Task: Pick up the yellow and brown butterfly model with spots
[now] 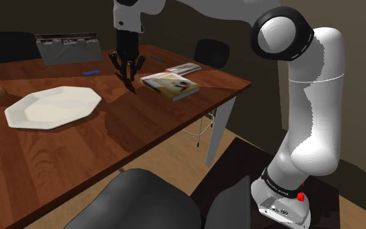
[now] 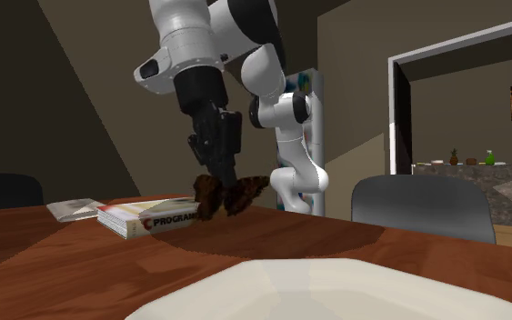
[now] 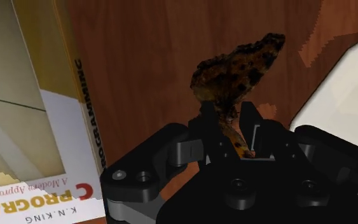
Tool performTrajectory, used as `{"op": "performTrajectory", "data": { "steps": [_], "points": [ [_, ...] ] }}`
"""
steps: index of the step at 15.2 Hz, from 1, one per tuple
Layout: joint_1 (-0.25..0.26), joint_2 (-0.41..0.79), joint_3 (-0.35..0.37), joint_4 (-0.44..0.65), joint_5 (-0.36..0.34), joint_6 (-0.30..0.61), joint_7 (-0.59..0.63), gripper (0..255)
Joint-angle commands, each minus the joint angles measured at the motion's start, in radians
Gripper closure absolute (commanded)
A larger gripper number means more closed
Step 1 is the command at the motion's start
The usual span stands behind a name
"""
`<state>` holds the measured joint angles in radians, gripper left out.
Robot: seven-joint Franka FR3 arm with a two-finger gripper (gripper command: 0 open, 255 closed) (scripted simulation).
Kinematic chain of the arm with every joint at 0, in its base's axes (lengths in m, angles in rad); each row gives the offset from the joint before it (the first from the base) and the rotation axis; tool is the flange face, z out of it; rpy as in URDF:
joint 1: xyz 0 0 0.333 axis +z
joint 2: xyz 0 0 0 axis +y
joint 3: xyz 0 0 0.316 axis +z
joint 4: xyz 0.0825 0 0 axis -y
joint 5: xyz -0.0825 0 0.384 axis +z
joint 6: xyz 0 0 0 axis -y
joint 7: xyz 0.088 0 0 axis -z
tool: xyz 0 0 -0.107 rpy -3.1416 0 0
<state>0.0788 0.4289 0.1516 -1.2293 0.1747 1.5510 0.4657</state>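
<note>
Brown and yellow wings with dark spots are sticking out from between the black fingers (image 3: 252,130) of the pincer (image 3: 229,137), which is clamping down on the butterfly (image 3: 234,70) at its lower part. The pincer is pointing down over the reddish wooden bench (image 1: 142,123), near its middle. In the second exterior view the butterfly is hanging low by the wood; whether it is touching the surface I cannot tell.

Just to the shoulder view's right of the butterfly a book (image 1: 171,86) with a pale cover is lying flat, and a thin booklet (image 1: 183,69) is lying farther back, just beyond it. On the shoulder view's left a white eight-sided plate (image 1: 51,107) is sitting apart from the butterfly.

At the far edge of the bench a grey bin (image 1: 67,49) is standing, with something pale and printed showing along its top; what it is I cannot tell. A small blue thing (image 1: 93,71) is lying just in front of the bin.
</note>
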Motion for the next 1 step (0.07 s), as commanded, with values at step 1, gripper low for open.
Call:
{"op": "performTrajectory", "data": {
  "steps": [1],
  "points": [
    [0.0,0.004,0.0,0.014,0.0,-0.011,0.002,255]
  ]
}}
